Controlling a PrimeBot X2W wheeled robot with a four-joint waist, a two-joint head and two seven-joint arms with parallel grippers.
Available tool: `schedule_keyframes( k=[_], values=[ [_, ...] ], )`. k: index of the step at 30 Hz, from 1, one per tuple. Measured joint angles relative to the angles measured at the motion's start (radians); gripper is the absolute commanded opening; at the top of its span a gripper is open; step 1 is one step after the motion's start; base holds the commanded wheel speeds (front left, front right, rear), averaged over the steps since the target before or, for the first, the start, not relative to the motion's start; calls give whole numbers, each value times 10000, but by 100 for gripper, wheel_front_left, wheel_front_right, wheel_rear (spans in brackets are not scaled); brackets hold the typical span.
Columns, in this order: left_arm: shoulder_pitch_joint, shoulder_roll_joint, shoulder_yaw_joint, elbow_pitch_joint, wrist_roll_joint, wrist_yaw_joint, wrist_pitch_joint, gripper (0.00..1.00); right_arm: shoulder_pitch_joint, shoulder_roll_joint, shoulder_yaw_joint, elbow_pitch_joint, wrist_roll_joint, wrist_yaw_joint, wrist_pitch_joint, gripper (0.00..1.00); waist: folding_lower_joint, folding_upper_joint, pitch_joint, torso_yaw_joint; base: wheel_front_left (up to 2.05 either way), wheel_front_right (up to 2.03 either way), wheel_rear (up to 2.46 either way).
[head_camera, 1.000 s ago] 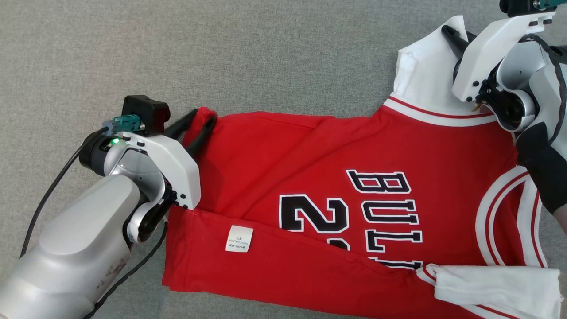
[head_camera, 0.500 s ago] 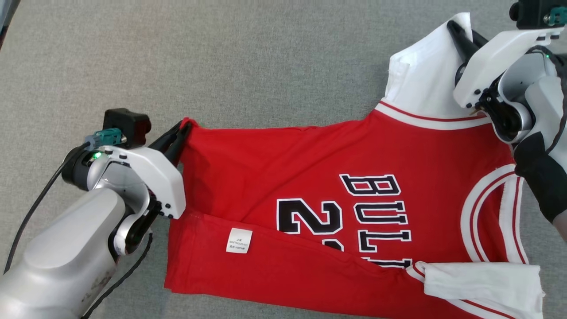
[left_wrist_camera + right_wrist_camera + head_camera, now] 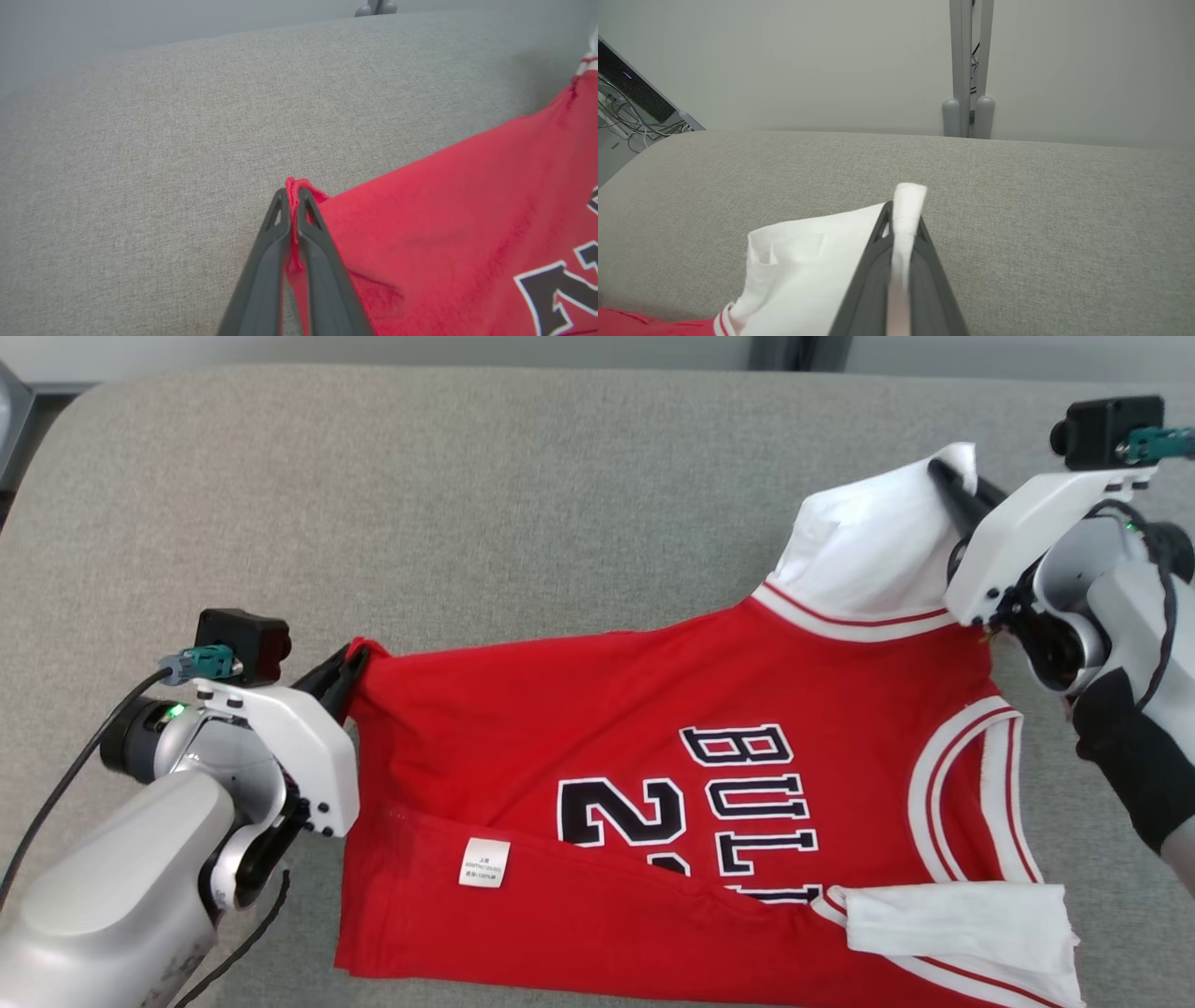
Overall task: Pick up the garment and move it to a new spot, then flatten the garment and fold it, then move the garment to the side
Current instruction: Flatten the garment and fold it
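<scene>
At nine o'clock in the head view, left gripper (image 3: 347,663): pinched narrow on the hem corner (image 3: 366,651) of the garment (image 3: 653,709). Same gripper (image 3: 290,196) in the left wrist view, with a thin ridge of red cloth squeezed between the dark fingers (image 3: 261,261).
Right gripper (image 3: 941,476): at two o'clock, closed tight on the white sleeve (image 3: 868,551) and holding it clear of the cushion (image 3: 513,504). Same gripper (image 3: 902,210) in the right wrist view, white fabric poking out past the tips.
Garment: red jersey, lettered front up, spread over the grey cushion from nine to three o'clock. Far edge raised between the two grips, near part lying flat.
Near edge: turned over toward six o'clock, care label (image 3: 485,862) showing. Second white sleeve (image 3: 952,929) laid across at five o'clock.
Long axis: hem to collar, nine to three o'clock, close to the line joining the two grips.
Key relation: bulk of the cloth toward six o'clock from both grips. Left arm nearer the hem, right arm nearer the shoulder.
Step in hand, as a judgement: far edge secured at both ends, ready either for carrying toward six o'clock as a lengthwise fold or for lifting.
Need: matched travel of both arms, far edge kept taut.
Risk: slim bite on the hem corner, likely to slip under tension.
</scene>
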Motion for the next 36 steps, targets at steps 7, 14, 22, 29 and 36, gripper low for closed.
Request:
schedule_keyframes(
  k=[7, 14, 22, 29, 36],
  values=[
    [386, 604, -86, -318, -988, -585, 1344, 0, 605, -355, 851, -537, 654, 0, 1225, 0, 0, 0, -694, -247, 0, 0, 0],
    [548, 974, -192, -215, -2038, -1290, 2970, 0, 1069, -915, 1586, -1555, 1344, 0, 2313, 0, 0, 0, -1373, -524, 0, 0, 0],
    [296, 821, -495, 685, -2817, -2023, 4686, 0, 1604, -1463, 2274, -2679, 2184, 0, 3810, 0, 0, 1, -1846, -865, 0, 0, 0],
    [-61, 495, -761, 1503, -3068, -2426, 5632, 0, 2020, -1829, 2660, -3570, 2669, 0, 4660, 0, 0, 0, -2099, -1165, 0, 0, 0],
    [-87, 508, -863, 1732, -3269, -2623, 6052, 0, 2309, -2220, 2782, -4088, 2987, 0, 5204, 0, 0, 0, -2207, -1330, 0, 0, 0]
  ],
)
